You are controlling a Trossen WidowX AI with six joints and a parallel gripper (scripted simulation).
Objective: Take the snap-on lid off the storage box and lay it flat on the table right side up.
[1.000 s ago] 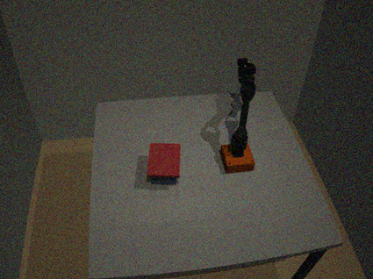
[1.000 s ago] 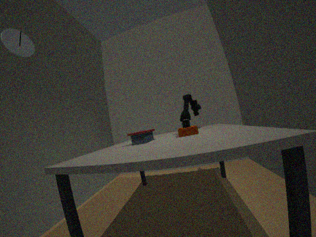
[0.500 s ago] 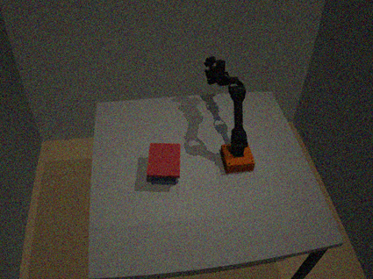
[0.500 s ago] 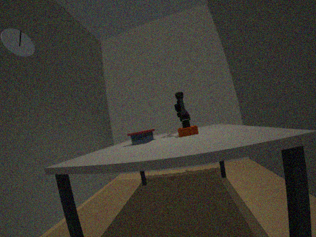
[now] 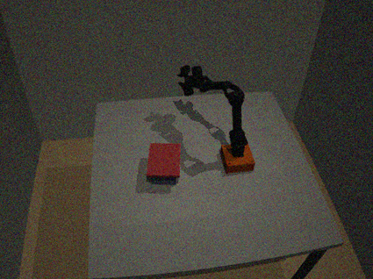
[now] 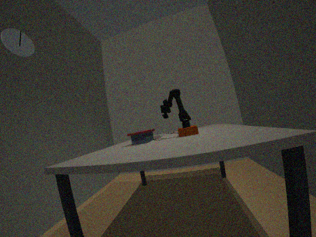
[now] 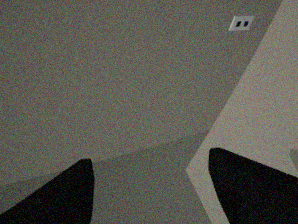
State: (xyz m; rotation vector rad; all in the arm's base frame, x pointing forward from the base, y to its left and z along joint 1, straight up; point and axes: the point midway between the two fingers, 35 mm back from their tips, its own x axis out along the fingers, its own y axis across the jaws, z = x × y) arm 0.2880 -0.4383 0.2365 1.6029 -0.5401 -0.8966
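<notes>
Top view: dim and grainy throughout. Showed a pale table (image 5: 221,234) with a red lid (image 5: 164,159) seated on a dark storage box (image 5: 162,180), of which only a thin sliver under the lid's near edge could be seen. Stood left of the orange base block (image 5: 238,160), well apart from it. Rose from that block as a black arm (image 5: 236,121), bending left and far, ending in the gripper (image 5: 191,72) held high beyond the table's far edge. Fingers merged into a dark blob here; gap not readable. Table legs mostly cut off at the bottom edge. No writing legible.

Exterior view: seen from low down, so the table (image 6: 217,142) top appeared foreshortened. Showed the lid (image 6: 141,132) as a thin red strip over the bluish box (image 6: 142,138), left of the orange block (image 6: 188,131). Gripper (image 6: 165,110) hung in the air, above and between box and block, touching neither. Round wall clock (image 6: 17,42) at upper left, its face blank but for one dark hand. No numerals discernible.

Wrist view: two dark fingertips cut off by the lower edge, roughly half parted, with nothing between them. Beyond, grey wall, a pale slanted surface at right, and a small wall socket (image 7: 240,23); no label readable. Box and lid out of view.
</notes>
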